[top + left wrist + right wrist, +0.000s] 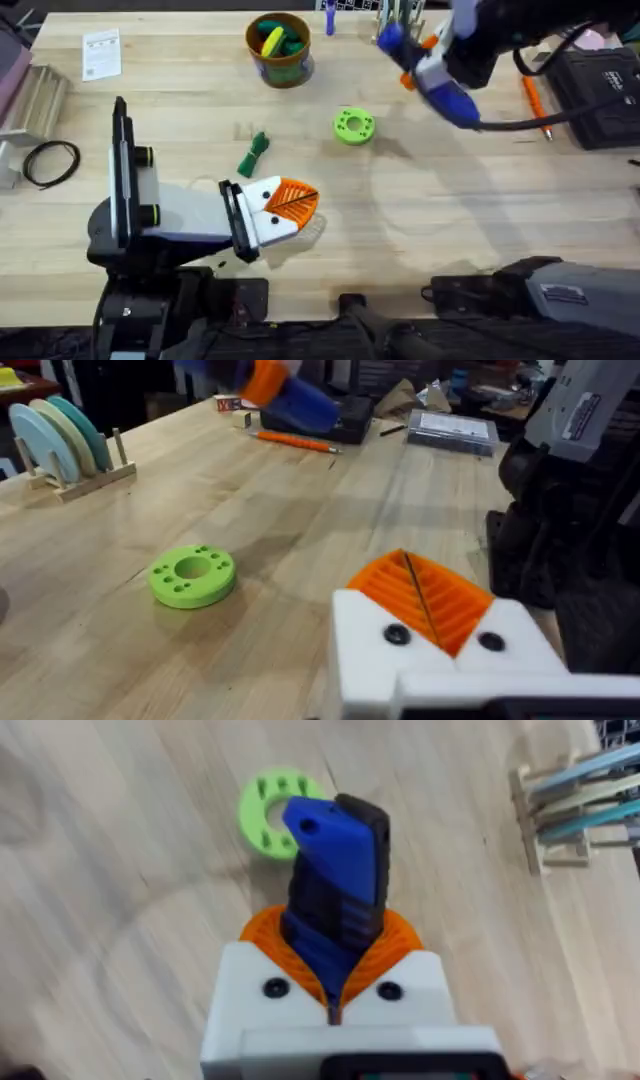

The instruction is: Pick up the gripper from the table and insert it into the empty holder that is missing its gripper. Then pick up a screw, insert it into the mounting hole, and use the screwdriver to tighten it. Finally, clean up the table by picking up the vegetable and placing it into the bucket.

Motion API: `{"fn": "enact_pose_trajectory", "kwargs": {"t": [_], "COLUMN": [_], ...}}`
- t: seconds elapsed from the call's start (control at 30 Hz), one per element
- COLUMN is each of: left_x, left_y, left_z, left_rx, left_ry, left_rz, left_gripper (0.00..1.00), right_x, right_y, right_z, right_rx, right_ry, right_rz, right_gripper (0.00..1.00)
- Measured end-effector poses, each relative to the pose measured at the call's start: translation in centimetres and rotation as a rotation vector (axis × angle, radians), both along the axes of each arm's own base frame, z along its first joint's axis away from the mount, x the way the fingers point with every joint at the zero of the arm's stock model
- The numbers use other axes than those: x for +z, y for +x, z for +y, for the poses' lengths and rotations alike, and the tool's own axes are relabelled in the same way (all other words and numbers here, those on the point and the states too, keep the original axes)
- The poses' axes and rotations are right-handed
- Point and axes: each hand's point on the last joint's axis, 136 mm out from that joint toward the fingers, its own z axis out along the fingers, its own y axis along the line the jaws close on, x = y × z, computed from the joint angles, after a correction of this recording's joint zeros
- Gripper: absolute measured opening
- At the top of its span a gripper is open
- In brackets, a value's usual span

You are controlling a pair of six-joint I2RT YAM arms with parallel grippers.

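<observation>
The screwdriver is clamped in the right gripper, raised above the bench past the green disc. The left gripper is closed, empty, by the vegetable.

blue screwdriver clamped in right hand

bare table mid-right, green disc beside vegetable

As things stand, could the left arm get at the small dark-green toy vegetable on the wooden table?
Probably yes. The dark-green toy vegetable lies on bare table just beside the left gripper, nothing between them. That gripper's orange pads are together, so it would need to open first.
</observation>
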Motion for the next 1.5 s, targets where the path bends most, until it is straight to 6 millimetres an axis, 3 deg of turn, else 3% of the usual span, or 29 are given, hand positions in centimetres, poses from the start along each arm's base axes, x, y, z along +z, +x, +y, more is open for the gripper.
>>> {"fn": "enact_pose_trajectory", "kwargs": {"t": [0.33, 0.5, 0.7, 0.73, 0.9, 0.93, 1.1, 1.13, 1.3, 1.37, 1.5], "left_x": [0.0, 0.0, 0.0, 0.0, 0.0, 0.0, 0.0, 0.0, 0.0, 0.0, 0.0], "left_y": [0.0, 0.0, 0.0, 0.0, 0.0, 0.0, 0.0, 0.0, 0.0, 0.0, 0.0], "left_z": [0.0, 0.0, 0.0, 0.0, 0.0, 0.0, 0.0, 0.0, 0.0, 0.0, 0.0], "left_rx": [0.000, 0.000, 0.000, 0.000, 0.000, 0.000, 0.000, 0.001, 0.001, 0.001, 0.001], "left_ry": [0.000, 0.000, 0.000, 0.000, 0.000, 0.000, 0.000, 0.001, 0.001, 0.000, 0.000], "left_rz": [0.000, 0.000, 0.000, 0.000, 0.000, 0.000, -0.001, -0.004, -0.003, 0.000, 0.000], "left_gripper": [0.014, 0.014, 0.014, 0.014, 0.014, 0.014, 0.023, 0.107, 0.890, 0.978, 0.986], "right_x": [-10.5, -15.2, -17.9, -18.0, -17.9, -17.8, -17.6, -17.4, -13.9, -11.6, -6.2], "right_y": [3.4, 5.1, 5.1, 5.3, 5.5, 5.5, 5.5, 5.5, 5.7, 5.7, 5.3], "right_z": [-5.1, -7.5, -8.2, -8.2, -8.1, -8.1, -8.0, -7.8, -6.5, -6.2, -5.9], "right_rx": [0.087, 0.105, 0.117, 0.111, 0.096, 0.091, 0.031, 0.020, -0.048, -0.093, -0.206], "right_ry": [-0.465, -0.611, -0.632, -0.629, -0.625, -0.624, -0.602, -0.588, -0.473, -0.427, -0.320], "right_rz": [0.148, 0.213, 0.276, 0.273, 0.265, 0.264, 0.267, 0.264, 0.195, 0.144, 0.030], "right_gripper": [0.023, 0.023, 0.031, 0.115, 0.835, 0.939, 0.980, 0.980, 0.980, 0.978, 0.979]}}
